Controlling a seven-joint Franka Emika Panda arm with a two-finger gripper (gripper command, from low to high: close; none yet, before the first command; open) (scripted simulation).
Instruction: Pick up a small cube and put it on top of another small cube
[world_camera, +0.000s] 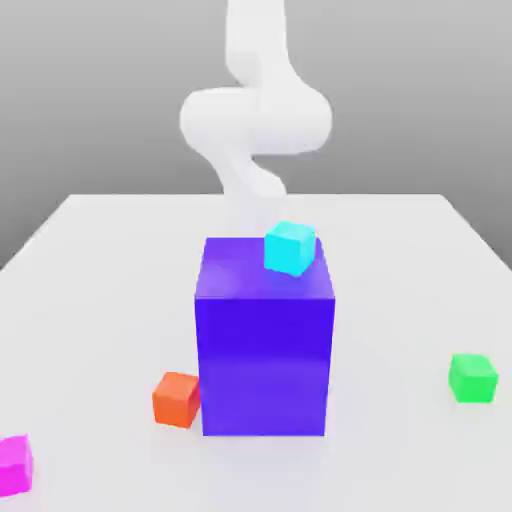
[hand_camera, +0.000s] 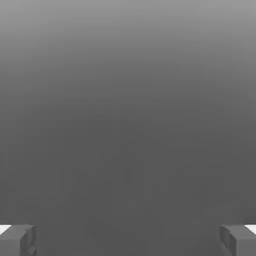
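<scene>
Taken from the exterior view's left, the magenta-pink cube (world_camera: 14, 465) is found on the surface (world_camera: 90, 300), well apart from the large purple block (world_camera: 264, 340) and nearer the camera than it. The orange-red cube (world_camera: 176, 399) lies just beside the block's lower corner, the cyan cube (world_camera: 290, 248) is perched near the block's top edge, and the green cube (world_camera: 472, 378) sits well off on the block's other side.

Several risks can be judged from this layout. The magenta-pink cube lies far from the arm (world_camera: 255, 120), in the open to the left of the block in the exterior view — a descent is unobstructed there, but the block may be clipped on the way and the cyan cube knocked off its edge. If the orange-red cube is chosen as the base, little room is left beside the block for the fingers, and the base may be nudged during release.

The cubes, block and arm are given by the exterior view. In the hand view the two fingers (hand_camera: 18, 240) are seen spread wide apart with nothing between them — a state not readable from the exterior view.
</scene>
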